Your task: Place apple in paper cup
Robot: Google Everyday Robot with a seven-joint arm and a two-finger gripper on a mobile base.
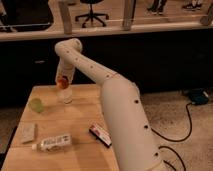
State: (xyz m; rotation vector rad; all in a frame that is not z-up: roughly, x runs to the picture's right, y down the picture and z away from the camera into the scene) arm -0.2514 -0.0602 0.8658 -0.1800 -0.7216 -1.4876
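Small white paper cup (66,95) stands upright near far edge of light wooden table (80,120). Directly above cup: gripper (63,81) of white arm, w/ small round red-orange apple (62,83) at its tip, apple apparently just over cup rim. Can't tell how the gripper is set. Left of cup: translucent light-green cup (36,104). Nearer than cup: flat pale packet (28,132), clear plastic bottle (53,143) lying down, red-and-white snack bar (101,136).
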